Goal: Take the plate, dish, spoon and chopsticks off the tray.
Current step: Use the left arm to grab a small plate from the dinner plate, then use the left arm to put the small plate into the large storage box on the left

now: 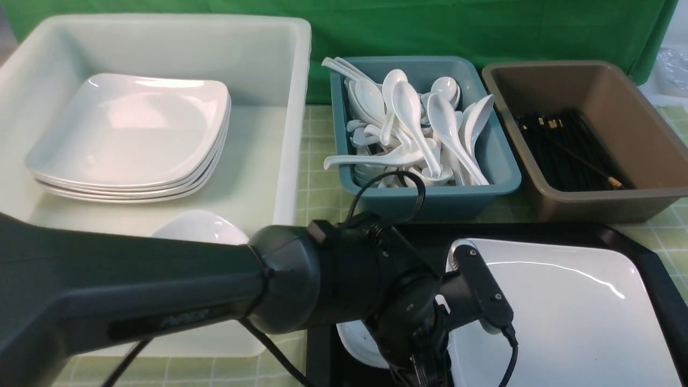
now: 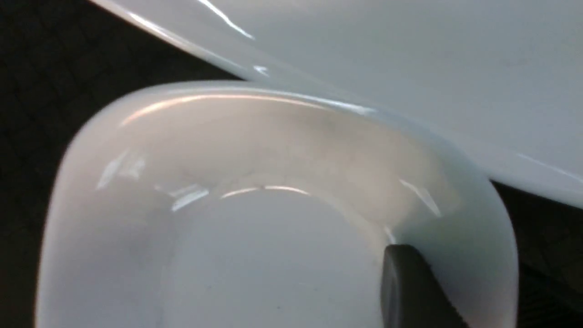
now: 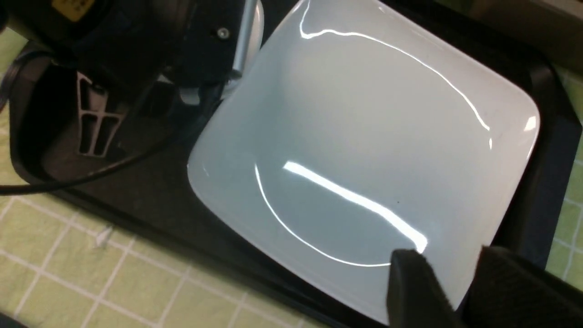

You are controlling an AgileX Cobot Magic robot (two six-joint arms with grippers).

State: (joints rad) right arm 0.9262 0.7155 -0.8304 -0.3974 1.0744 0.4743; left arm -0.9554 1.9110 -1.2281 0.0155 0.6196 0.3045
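The large white plate (image 1: 564, 312) lies on the black tray (image 1: 653, 269). The small dish (image 1: 352, 338) sits at the plate's left, mostly hidden by my left arm. My left gripper (image 1: 419, 371) is down on the dish. In the left wrist view the dish (image 2: 255, 237) fills the frame, with one finger (image 2: 410, 291) inside its wall and the other finger hidden. My right gripper (image 3: 460, 259) is empty and hovers above the plate (image 3: 364, 136). No spoon or chopsticks show on the tray.
A white tub (image 1: 293, 134) at the back left holds a stack of plates (image 1: 129, 134) and a small dish (image 1: 199, 226). A teal tub (image 1: 430, 193) holds several spoons. A brown tub (image 1: 591, 204) holds black chopsticks. Green checked cloth (image 3: 68, 273) surrounds the tray.
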